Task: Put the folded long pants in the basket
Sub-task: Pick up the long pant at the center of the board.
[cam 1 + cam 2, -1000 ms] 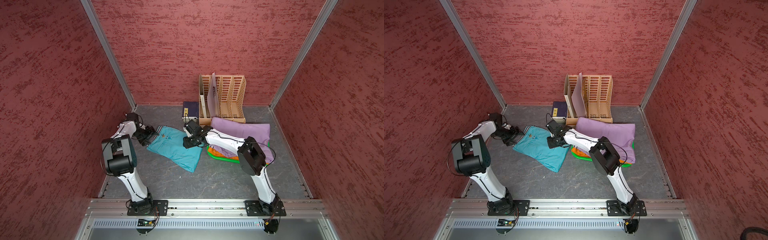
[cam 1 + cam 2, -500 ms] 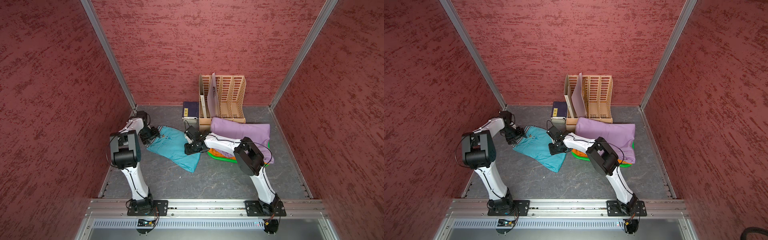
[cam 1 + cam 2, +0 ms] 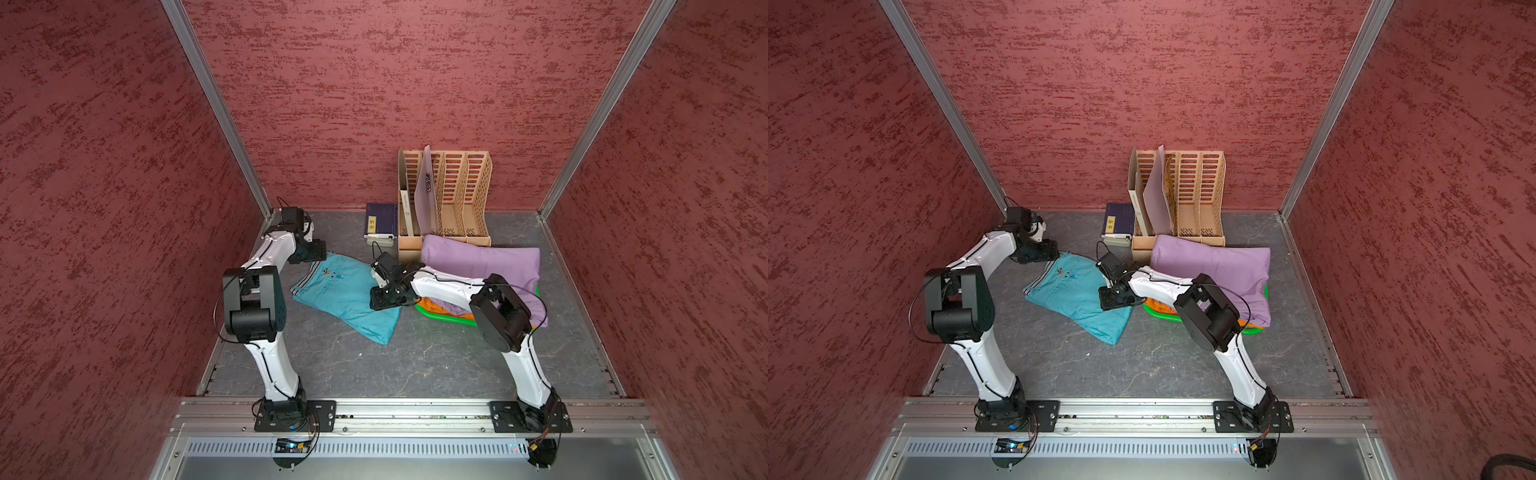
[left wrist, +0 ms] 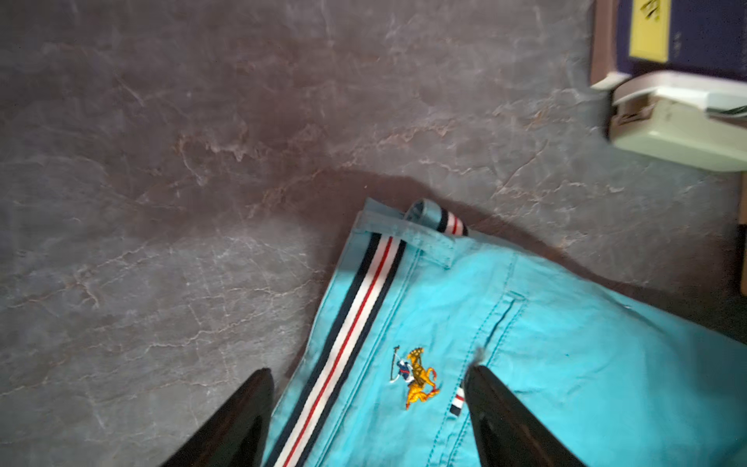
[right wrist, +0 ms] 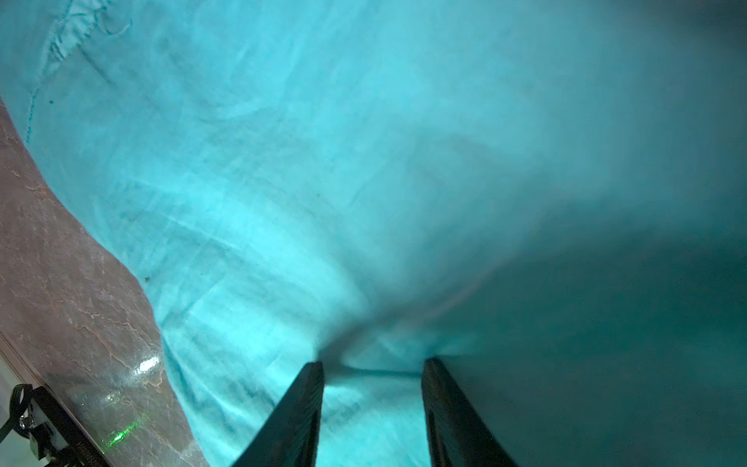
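Note:
The teal long pants point(image 3: 345, 291) point(image 3: 1075, 295) lie folded on the grey floor, striped waistband towards the left. My left gripper point(image 3: 320, 257) point(image 4: 368, 371) is open at the waistband's far corner, one finger off the cloth edge and the other over the teal pants point(image 4: 525, 343). My right gripper point(image 3: 384, 299) point(image 5: 374, 362) is open, its tips pressing into the teal cloth point(image 5: 283, 161) at the right edge, with a crease between them. The green basket point(image 3: 444, 318) point(image 3: 1163, 316) holds orange pants point(image 3: 432, 307), and lilac pants point(image 3: 482, 259) lie on top.
A beige slotted file organiser point(image 3: 449, 195) stands against the back wall behind the basket. A dark blue book point(image 3: 380, 218) and a small white device point(image 3: 380, 241) point(image 4: 679, 121) lie beside it, just beyond the teal pants. Red walls close in three sides.
My left arm has moved towards the back to the waistband corner. My right gripper has slid towards the front along the teal pants' right edge. The pants lie as before.

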Action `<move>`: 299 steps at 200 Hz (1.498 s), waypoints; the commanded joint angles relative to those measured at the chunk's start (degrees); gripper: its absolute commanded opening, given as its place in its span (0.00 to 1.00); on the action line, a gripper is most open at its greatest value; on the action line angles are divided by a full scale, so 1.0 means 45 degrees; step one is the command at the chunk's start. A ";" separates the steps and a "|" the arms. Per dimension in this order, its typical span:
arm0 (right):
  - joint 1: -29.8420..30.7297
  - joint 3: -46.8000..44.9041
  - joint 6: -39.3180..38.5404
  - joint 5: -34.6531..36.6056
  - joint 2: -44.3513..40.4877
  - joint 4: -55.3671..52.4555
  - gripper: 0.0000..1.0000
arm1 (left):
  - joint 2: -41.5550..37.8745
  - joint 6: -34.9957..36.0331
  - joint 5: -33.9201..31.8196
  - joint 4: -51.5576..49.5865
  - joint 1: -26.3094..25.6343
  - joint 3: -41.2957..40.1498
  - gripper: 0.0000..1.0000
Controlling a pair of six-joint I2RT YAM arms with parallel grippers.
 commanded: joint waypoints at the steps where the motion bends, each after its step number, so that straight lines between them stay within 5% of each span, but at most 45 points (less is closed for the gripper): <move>1: 0.0059 -0.0219 0.0136 -0.0206 -0.0533 -0.0201 0.46 | 0.0096 0.0477 0.0166 -0.0246 0.0359 -0.0242 0.79; 150: 0.0074 0.0131 0.0163 -0.0424 -0.0330 -0.0637 0.47 | 0.2166 0.0571 0.0060 -0.2018 -0.0088 -0.0484 0.71; 170: 0.0079 0.0243 0.0158 -0.0447 -0.0261 -0.0706 0.47 | 0.2632 0.0508 -0.0071 -0.2201 -0.0089 -0.0331 0.55; 205: 0.0069 0.0386 0.0070 -0.0405 -0.0305 -0.0883 0.47 | 0.2613 0.0534 0.0067 -0.2202 -0.0017 -0.0402 0.50; 240: 0.0068 0.0447 0.0076 -0.0377 -0.0441 -0.0941 0.47 | 0.2842 0.0433 0.0249 -0.2497 0.0121 -0.0160 0.09; 255: 0.0069 0.0377 0.0060 -0.0303 -0.0558 -0.0921 0.47 | 0.2896 0.0331 0.0235 -0.2600 0.0146 -0.0090 0.00; 299: 0.0060 0.0290 0.0074 -0.0033 -0.0845 -0.0863 0.48 | 0.2368 -0.0955 -0.1207 -0.3065 0.0419 0.0150 0.00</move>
